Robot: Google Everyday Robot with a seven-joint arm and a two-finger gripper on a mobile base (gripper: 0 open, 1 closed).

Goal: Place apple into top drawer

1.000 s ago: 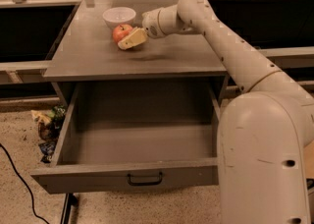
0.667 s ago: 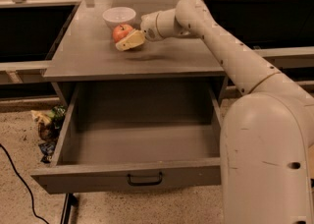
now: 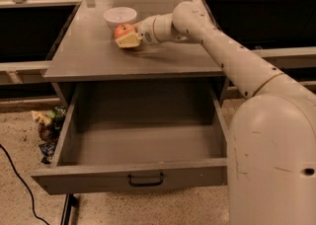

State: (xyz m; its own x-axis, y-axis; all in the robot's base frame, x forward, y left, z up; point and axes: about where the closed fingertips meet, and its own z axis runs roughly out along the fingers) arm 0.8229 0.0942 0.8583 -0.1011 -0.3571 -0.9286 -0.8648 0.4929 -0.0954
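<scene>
The gripper (image 3: pixel 126 36) is at the back of the desk (image 3: pixel 163 63), and its fingers (image 3: pixel 129 42) are closing around the apple (image 3: pixel 123 29). One yellowish finger is at the apple's near side, while the other is hidden behind the fruit. The apple sits between the fingers, just clear of the white bowl (image 3: pixel 120 16) beyond them. The top drawer (image 3: pixel 143 145) lies well below the fingers and towards the camera. It is pulled fully out and its floor is bare, so the coming move looks like a lift, then a carry forward over the desk edge and down. Against the earlier frames, the apple and fingers sit at about the same height, which suggests the lift has not begun. The drawer is unchanged.
</scene>
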